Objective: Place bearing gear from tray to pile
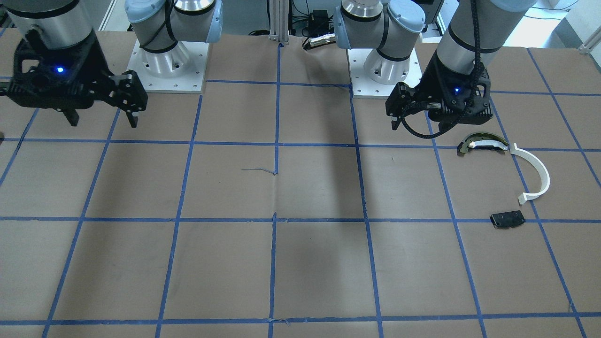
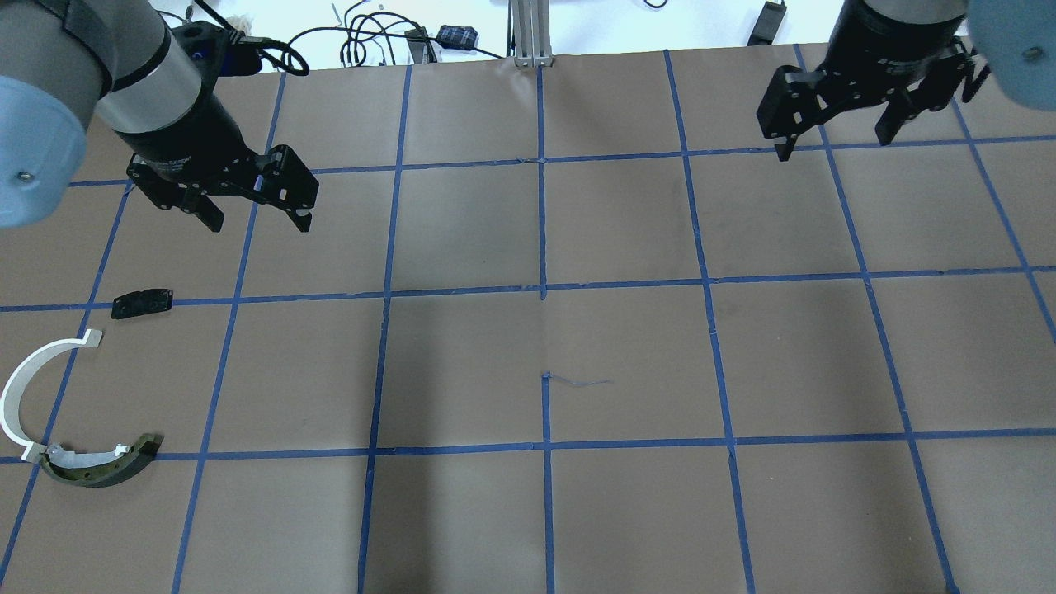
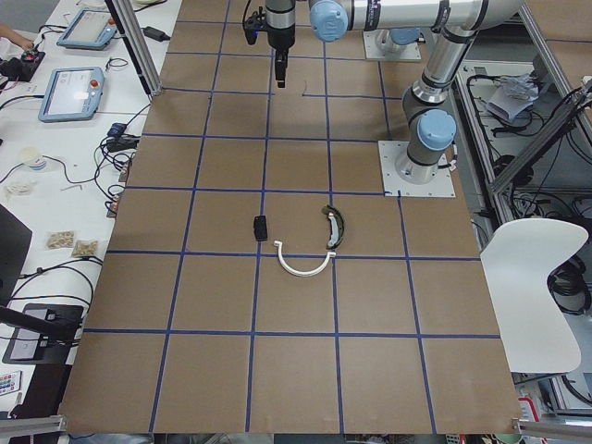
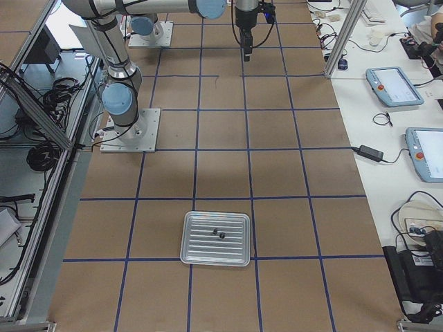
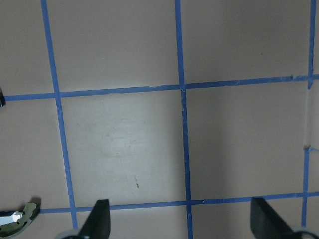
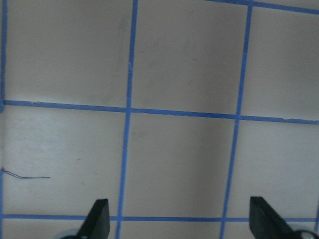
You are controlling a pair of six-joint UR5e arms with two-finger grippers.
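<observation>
Jaws of both the left gripper (image 2: 260, 223) and the right gripper (image 2: 833, 147) stand apart, empty, above a brown paper table (image 2: 627, 363) gridded in blue tape. A ribbed metal tray (image 4: 201, 252) holds two small dark parts, one perhaps the bearing gear (image 4: 221, 235). The pile (image 3: 303, 273) lies loosely scattered: white plastic half-ring (image 2: 21, 396), olive-and-silver curved piece (image 2: 99, 469), flat black plate (image 2: 142, 303).

Overhead view, lower left of frame: the pile. The flat plate (image 2: 142, 303) lies uppermost, on a grid line. The half-ring arc (image 2: 37, 355) sits below it, apart, close to the left edge. The curved piece (image 2: 99, 467) lies lowest, one tip just beside the arc's lower end.

The left gripper (image 2: 260, 224) hangs at upper left, above the plate in frame — the right gripper (image 2: 833, 144) is at upper right, well apart.

Exterior right view, lower centre: the tray (image 4: 197, 252) rests on the table (image 4: 291, 207), with two small parts (image 4: 221, 235) in it near its middle.
</observation>
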